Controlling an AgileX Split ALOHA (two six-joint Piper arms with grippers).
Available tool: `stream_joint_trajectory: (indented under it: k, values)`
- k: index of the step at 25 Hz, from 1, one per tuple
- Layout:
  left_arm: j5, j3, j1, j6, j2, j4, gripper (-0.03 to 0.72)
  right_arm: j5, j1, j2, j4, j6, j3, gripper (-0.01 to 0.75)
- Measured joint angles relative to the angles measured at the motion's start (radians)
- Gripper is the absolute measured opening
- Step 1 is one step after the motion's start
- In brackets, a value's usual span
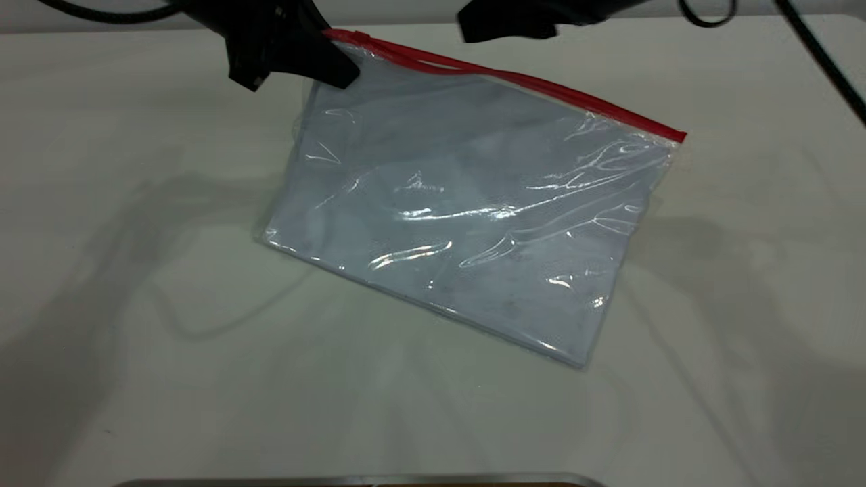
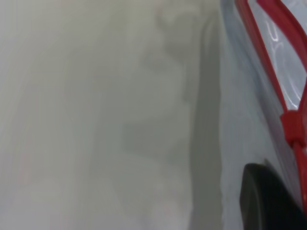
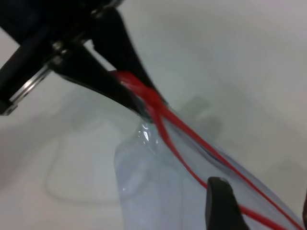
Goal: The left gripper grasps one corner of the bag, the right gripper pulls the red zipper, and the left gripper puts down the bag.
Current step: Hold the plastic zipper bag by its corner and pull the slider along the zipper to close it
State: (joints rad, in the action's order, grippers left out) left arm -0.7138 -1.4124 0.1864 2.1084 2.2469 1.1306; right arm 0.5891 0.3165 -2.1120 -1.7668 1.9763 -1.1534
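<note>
Left hand (image 1: 333, 59) is clamped on the bag's (image 1: 467, 210) top corner (image 3: 144, 103), holding that end up off the bench (image 1: 135, 338). Zipper (image 1: 514, 80) already split open near the grip. Right hand (image 1: 507, 24) hovers just above, part open
</note>
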Motion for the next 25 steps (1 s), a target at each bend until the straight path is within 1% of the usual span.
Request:
stream_joint_trajectory:
  k: [5, 10, 13, 21, 25]
  values:
    - [-0.003, 0.000, 0.001, 0.002, 0.000, 0.037, 0.055, -0.007, 0.044, -0.053, 0.000, 0.033, -0.069, 0.441]
    - [0.003, 0.000, 0.002, 0.002, 0.000, 0.038, 0.055, -0.011, 0.046, -0.108, 0.000, 0.031, -0.133, 0.441]
    - [0.008, 0.000, 0.002, 0.002, 0.000, 0.038, 0.055, 0.019, 0.051, -0.121, 0.000, 0.032, -0.159, 0.441]
    - [0.011, 0.000, 0.009, 0.002, 0.000, 0.041, 0.055, 0.032, 0.089, -0.124, 0.001, 0.032, -0.215, 0.433]
    - [0.012, 0.000, 0.012, 0.002, 0.000, 0.046, 0.055, 0.034, 0.092, -0.150, 0.000, 0.032, -0.223, 0.421]
